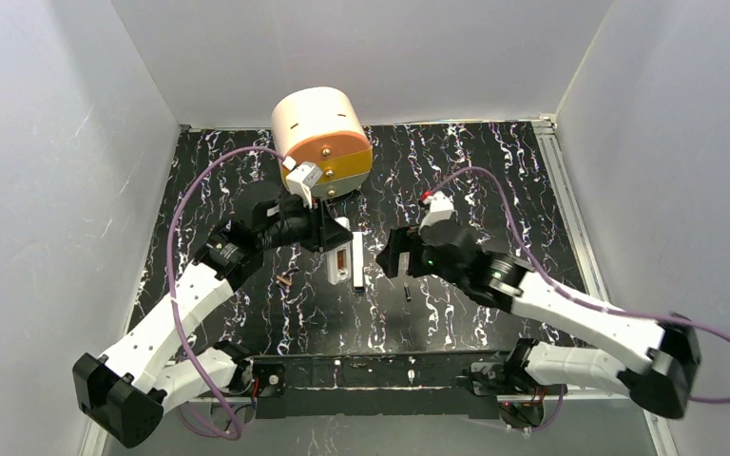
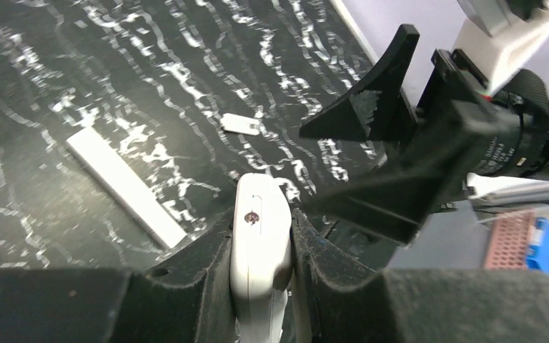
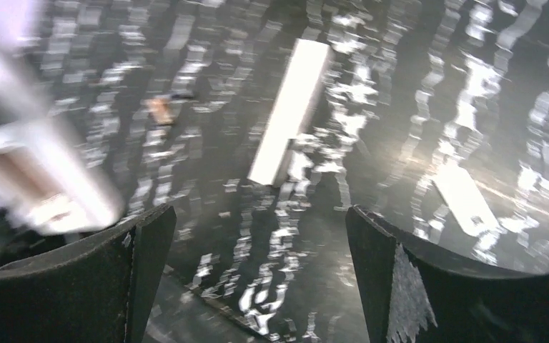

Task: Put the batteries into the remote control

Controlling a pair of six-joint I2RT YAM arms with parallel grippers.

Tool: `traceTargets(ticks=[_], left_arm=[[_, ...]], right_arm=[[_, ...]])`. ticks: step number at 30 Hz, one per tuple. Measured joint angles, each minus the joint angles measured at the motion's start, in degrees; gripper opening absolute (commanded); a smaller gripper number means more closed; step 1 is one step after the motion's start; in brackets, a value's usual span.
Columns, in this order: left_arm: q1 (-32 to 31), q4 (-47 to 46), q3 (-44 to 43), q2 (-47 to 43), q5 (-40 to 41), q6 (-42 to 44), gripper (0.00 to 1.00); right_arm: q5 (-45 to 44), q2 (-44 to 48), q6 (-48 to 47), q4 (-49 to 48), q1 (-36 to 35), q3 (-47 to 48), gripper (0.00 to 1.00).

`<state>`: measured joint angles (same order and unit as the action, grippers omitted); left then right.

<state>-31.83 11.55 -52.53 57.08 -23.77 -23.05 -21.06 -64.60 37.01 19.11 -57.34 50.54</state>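
Your table [image 1: 456,171] is black w/ white marbling, boxed in by plain white walls [image 1: 57,142] left, right & back. A white-and-orange drum [image 1: 321,138] sits at the far edge, just behind the left arm. Left jaws are clamped on the remote [image 2: 259,236] mid-table, its open slot visible from above. A white bar [image 1: 357,268] lies just beside it. Right jaws hang wide open w/ nothing in them, near the bar. One battery [image 1: 286,278] lies left of the remote, the other battery [image 1: 407,291] right of the bar. A small white piece [image 2: 241,124] lies nearby.
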Motion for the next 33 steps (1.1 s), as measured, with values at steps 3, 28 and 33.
traceTargets(ticks=[3,28,33], left_arm=[[0.28,-0.98,-3.26,2.40,-5.92,-1.27,0.00],[0.61,-14.51,-6.16,2.80,-29.40,-16.83,0.35],[0.68,-14.29,-7.30,1.99,-28.79,-18.01,0.40]], right_arm=[[8.39,9.75,-2.19,-10.05,0.00,-5.51,0.99],[41.88,6.58,9.97,-53.75,0.20,-14.78,0.26],[42.49,6.56,10.25,-54.77,0.79,-14.78,0.26]])
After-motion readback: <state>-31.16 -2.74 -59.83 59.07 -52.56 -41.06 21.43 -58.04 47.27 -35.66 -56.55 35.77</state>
